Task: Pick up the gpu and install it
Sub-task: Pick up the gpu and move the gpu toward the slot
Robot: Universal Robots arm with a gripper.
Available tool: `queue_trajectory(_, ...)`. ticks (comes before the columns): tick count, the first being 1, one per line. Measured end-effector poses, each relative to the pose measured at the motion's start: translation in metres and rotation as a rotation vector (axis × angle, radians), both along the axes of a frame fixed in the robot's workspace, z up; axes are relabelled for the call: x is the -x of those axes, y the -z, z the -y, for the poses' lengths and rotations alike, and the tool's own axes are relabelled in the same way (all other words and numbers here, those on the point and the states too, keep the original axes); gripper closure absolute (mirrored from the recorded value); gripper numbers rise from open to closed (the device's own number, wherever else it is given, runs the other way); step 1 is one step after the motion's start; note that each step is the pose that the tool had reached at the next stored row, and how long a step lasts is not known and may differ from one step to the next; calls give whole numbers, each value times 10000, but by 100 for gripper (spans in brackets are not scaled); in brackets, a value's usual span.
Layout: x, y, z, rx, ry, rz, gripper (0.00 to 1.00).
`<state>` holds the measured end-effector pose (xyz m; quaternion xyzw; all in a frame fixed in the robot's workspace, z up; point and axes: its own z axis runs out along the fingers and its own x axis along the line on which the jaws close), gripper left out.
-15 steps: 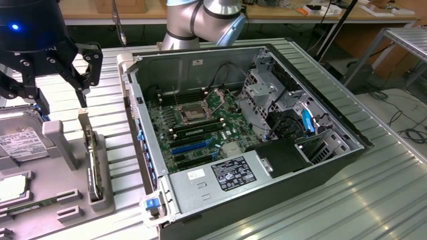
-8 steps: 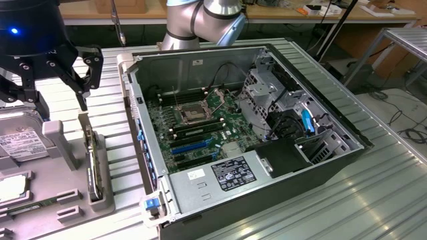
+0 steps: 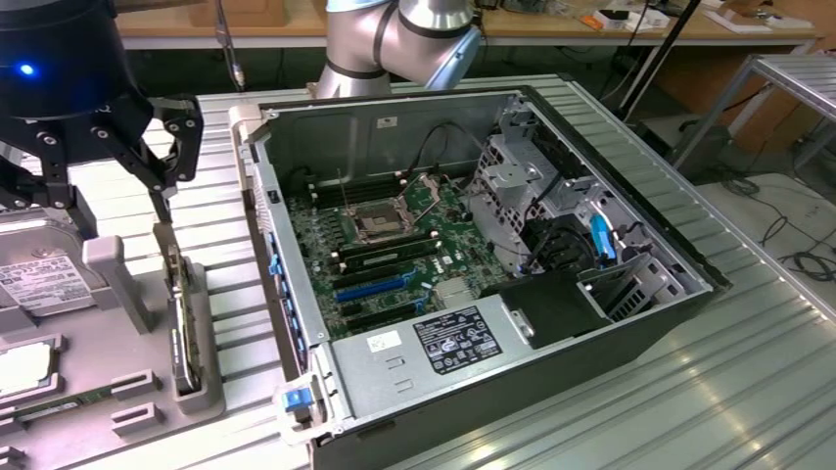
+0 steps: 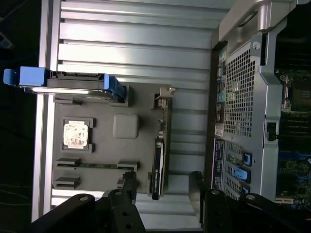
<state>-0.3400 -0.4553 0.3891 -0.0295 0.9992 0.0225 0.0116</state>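
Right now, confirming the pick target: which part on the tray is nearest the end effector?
The gpu, the thin card on edge nearest the computer case, in line with the open end effector; others sit farther.

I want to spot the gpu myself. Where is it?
Find the open computer case, then the grey tray beside it, on the exterior view's left. The gpu stands on edge along the tray's side nearest the case: a thin dark card, unlike the boxy hard drive.
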Motion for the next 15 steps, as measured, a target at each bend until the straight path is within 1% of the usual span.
queue_trajectory(3, 0, 1, 30, 1, 0, -1, 44)
queue_trajectory(5, 1, 1, 41, 0, 2, 0, 44)
queue_trajectory(15, 0, 18, 43, 0, 0, 1, 44)
